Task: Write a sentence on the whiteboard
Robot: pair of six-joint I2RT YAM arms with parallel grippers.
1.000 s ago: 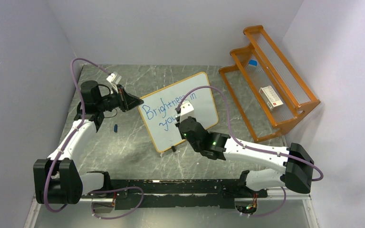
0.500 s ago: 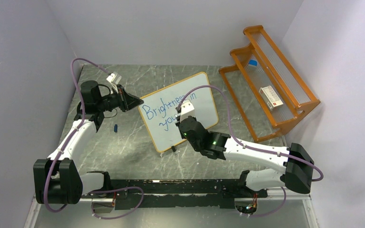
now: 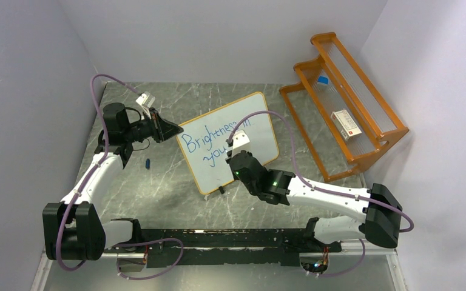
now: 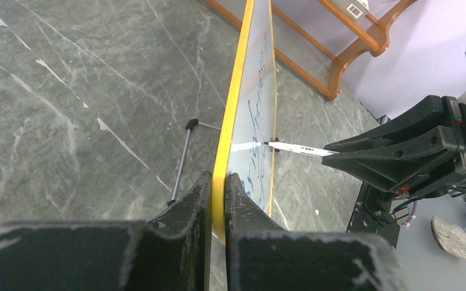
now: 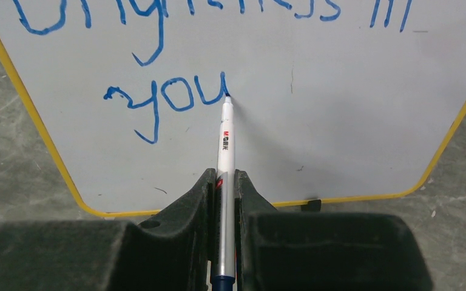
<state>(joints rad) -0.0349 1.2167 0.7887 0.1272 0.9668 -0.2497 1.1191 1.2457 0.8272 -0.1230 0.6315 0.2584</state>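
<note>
Near the counter's point(image 3: 158, 188) middle, the left end effector point(image 4: 218, 182) clamps the whiteboard point(image 3: 209, 176) by its left edge; the right end effector point(image 5: 224, 177) pinches a marker point(image 5: 224, 136) (tip touching the blue sentence point(image 5: 156, 118)).

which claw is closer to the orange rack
Right. The right claw holds the marker against the board's face, on the side toward the rack. The left claw clamps the board's opposite edge, so the board lies between it and the rack.
</note>
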